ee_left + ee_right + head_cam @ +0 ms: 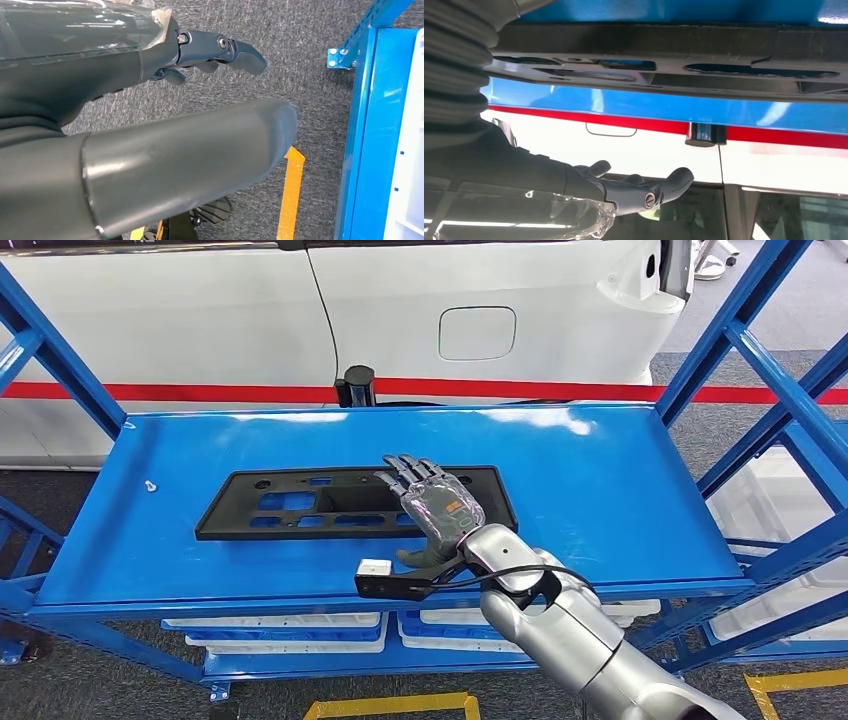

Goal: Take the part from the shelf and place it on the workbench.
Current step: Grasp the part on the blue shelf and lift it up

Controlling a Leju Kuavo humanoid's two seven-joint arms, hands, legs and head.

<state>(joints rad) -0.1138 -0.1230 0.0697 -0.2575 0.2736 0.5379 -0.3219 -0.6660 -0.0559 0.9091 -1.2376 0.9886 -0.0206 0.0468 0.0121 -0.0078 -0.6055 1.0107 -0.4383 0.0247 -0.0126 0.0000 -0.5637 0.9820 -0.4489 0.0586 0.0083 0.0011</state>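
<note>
The silver right arm [590, 640] enters from the lower right of the frame; the right hand [440, 505] hovers with fingers spread, holding nothing, over the black plastic part [300, 502] lying flat at the centre of the blue shelf [620, 490]. The left hand [210, 55] hangs over grey carpet [300, 45], its fingers loosely apart and empty.

Part [300, 502] matt black plastic; shelf [600, 480] glossy blue painted metal.

I find nothing I can read here: no lettering, label, brand or number on the black part [350, 502], the blue shelf [620, 490] or the white car body [500, 320] behind it.
</note>
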